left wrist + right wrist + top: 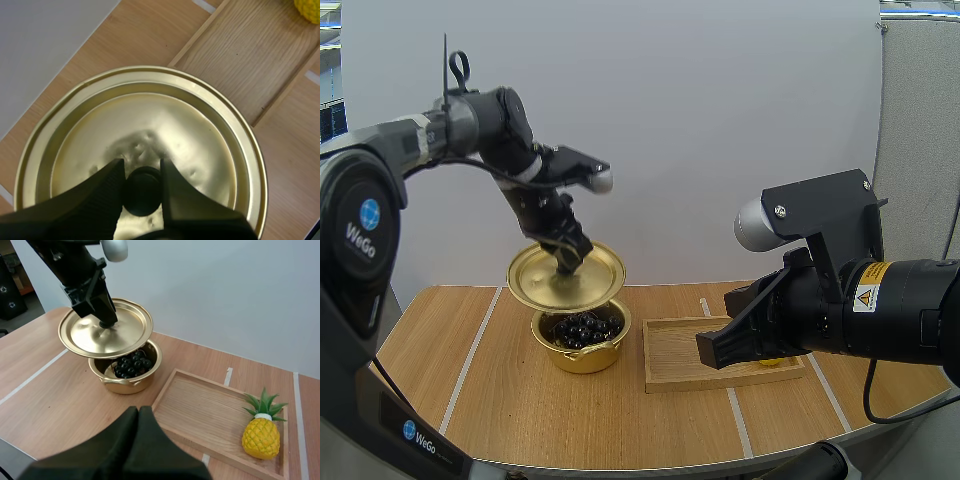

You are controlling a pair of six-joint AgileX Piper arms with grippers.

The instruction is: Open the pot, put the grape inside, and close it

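Clamping lid (535, 277) over pot (582, 356), left gripper (568, 262); right gripper (138, 411) together near tray (682, 345), pineapple (260, 437).

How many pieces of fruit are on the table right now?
2. The bunch of grapes lies inside the open pot, under the lid that the left gripper holds above it. The pineapple stands on the wooden tray, at its end away from the pot.

The lid (535, 280) over the pot (582, 357) hides its far rim and some grapes (582, 328); in the high view the right gripper (716, 352) blocks most of the pineapple (770, 361) on the tray (670, 345).
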